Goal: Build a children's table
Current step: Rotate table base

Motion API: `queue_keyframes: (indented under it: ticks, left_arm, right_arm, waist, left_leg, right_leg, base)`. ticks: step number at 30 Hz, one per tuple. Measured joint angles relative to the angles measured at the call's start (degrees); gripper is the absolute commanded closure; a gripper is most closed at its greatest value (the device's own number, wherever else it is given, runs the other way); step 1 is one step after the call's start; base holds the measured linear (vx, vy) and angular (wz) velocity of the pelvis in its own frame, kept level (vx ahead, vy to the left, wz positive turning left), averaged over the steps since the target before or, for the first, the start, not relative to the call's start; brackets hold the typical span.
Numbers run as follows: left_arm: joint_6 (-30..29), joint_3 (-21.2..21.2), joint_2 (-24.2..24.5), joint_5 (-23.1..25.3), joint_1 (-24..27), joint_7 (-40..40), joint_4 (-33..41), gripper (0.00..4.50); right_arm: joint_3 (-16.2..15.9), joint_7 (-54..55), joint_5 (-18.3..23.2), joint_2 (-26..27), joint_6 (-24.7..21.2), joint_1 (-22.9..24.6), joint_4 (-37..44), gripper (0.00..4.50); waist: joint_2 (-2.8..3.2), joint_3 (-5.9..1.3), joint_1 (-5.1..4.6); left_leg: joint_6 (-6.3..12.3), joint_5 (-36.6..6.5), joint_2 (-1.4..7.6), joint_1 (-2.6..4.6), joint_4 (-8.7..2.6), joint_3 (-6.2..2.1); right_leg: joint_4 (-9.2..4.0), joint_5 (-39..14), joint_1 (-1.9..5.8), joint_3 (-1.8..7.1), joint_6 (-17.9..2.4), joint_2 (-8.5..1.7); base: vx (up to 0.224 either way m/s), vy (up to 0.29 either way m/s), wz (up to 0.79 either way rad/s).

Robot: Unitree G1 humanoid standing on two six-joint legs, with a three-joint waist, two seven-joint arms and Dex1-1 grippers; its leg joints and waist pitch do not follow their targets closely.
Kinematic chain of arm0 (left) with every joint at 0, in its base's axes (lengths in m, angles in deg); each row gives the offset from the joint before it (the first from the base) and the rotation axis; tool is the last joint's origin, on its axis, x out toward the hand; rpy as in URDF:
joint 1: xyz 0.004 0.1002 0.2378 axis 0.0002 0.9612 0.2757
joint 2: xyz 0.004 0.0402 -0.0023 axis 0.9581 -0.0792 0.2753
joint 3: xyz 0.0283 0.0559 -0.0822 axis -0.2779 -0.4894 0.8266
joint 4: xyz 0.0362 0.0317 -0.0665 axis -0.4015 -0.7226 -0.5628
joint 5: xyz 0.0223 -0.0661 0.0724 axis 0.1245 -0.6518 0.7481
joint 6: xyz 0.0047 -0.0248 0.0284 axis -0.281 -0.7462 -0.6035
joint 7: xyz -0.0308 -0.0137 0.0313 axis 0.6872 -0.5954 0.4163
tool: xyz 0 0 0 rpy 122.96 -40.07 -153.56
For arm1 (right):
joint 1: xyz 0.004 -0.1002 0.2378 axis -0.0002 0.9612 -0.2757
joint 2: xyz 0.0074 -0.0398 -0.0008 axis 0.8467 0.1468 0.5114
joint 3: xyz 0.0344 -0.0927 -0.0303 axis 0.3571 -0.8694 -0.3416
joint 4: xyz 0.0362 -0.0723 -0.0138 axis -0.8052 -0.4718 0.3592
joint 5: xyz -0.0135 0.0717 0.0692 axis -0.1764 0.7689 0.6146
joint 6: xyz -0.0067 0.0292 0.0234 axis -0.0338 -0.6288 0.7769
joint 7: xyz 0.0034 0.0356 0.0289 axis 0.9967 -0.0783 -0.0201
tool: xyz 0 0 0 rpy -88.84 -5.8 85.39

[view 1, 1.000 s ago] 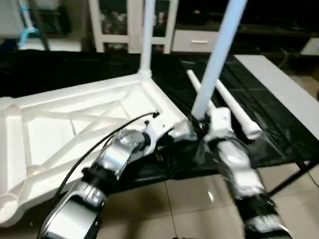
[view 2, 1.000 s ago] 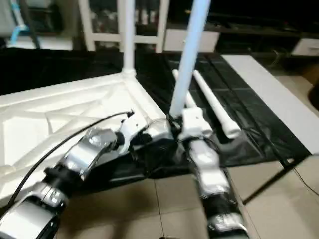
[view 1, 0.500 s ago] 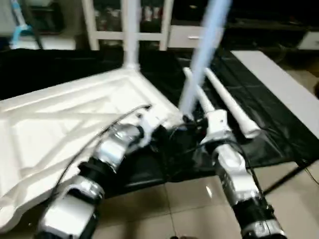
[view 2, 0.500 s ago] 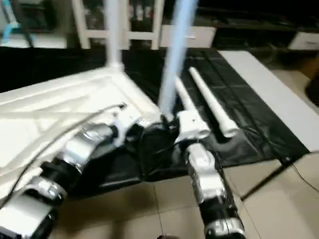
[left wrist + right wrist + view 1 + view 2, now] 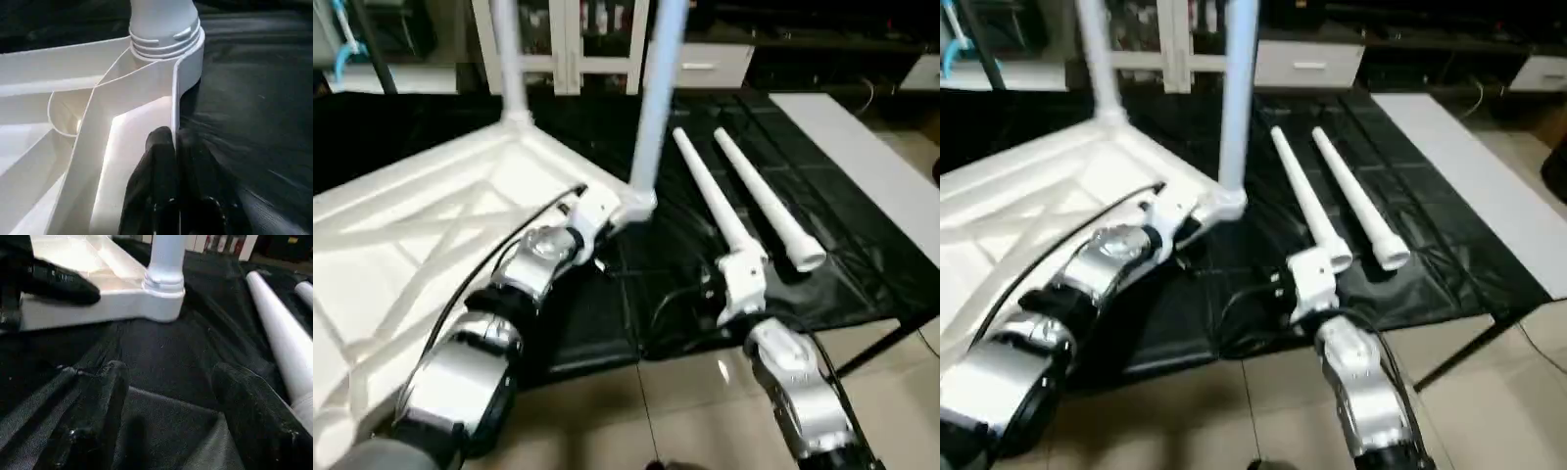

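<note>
On black sheet (image 5: pixel 862 264): table top (image 5: pixel 401 235) lying underside up, two legs (image 5: pixel 651 98) standing in corner sockets, two loose legs (image 5: pixel 759 211) beside. My left gripper (image 5: pixel 173 142) pinched on top's rim near socket (thin wall between fingers). My right gripper (image 5: pixel 168 382) spread wide, empty, above sheet.

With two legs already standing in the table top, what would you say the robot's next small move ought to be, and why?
Probably reach the right gripper, its fingers open and empty over the black cloth, toward the nearer loose leg lying just ahead. Two legs stand in corner sockets, two lie loose, and the left gripper is shut on the table top's rim, shifting it across the sheet.
</note>
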Motion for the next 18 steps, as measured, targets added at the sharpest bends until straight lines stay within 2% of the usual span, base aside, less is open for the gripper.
queue_keyframes:
  ticks: [2,6,11,14,15,18]
  left_arm:
    - [2.0,2.6,-0.8,-1.8,-2.1,-1.7,-1.7,3.89]
    - [5.4,4.0,-1.1,-2.5,-6.8,-3.6,-2.6,3.56]
    - [8.7,5.3,-1.5,-3.2,-7.3,-4.3,-5.3,3.56]
    - [8.9,5.4,-0.6,-3.6,-7.5,-0.1,-5.1,3.56]
    - [8.2,4.6,0.6,-3.6,-7.5,4.0,-3.4,3.56]
    - [0.2,2.7,6.5,-6.2,-2.6,18.5,12.0,3.56]
  right_arm:
    - [-0.7,0.5,-0.3,0.0,-1.0,0.1,0.8,1.48]
    - [-2.0,0.6,-1.2,0.4,-2.6,0.1,2.8,1.48]
    - [-1.9,0.4,-1.6,0.8,-3.9,0.1,3.5,1.48]
    - [-2.0,-1.8,0.4,0.8,-4.4,0.6,4.7,1.48]
    - [-2.3,-3.4,1.2,0.3,-4.9,0.8,5.9,1.48]
    - [-2.5,-5.7,2.9,-1.0,-5.7,1.1,8.7,1.48]
  waist:
    - [-0.01,0.01,0.34]
    - [0.04,0.02,1.06]
    - [0.05,0.03,1.55]
    - [0.22,0.14,1.65]
    - [0.29,0.19,1.68]
    - [0.45,0.28,1.54]
  left_leg:
    - [0.03,0.0,0.04,-0.19,0.02,-0.04]
    - [0.32,0.1,0.02,-0.16,0.02,-0.02]
    - [0.04,0.0,0.02,0.02,0.07,0.04]
    - [0.03,0.0,0.02,0.01,0.11,0.04]
    - [0.03,0.0,0.03,0.01,0.12,0.04]
    - [0.02,0.0,0.08,0.21,0.1,0.14]
  right_leg:
    - [0.01,0.0,-0.11,-0.09,0.0,0.0]
    - [-0.01,0.0,-0.06,-0.08,0.0,-0.02]
    - [0.04,0.0,0.08,-0.04,-0.1,-0.05]
    - [0.07,0.0,0.08,-0.03,-0.1,-0.06]
    - [0.08,0.0,0.08,-0.04,-0.1,-0.06]
    - [0.21,0.0,0.09,0.02,-0.1,-0.05]
  base:
    - [0.0,0.0,0.0]
    - [0.0,0.0,0.0]
    - [0.0,0.0,0.0]
    - [0.0,0.0,0.0]
    - [0.0,0.0,0.0]
    - [0.0,0.0,0.0]
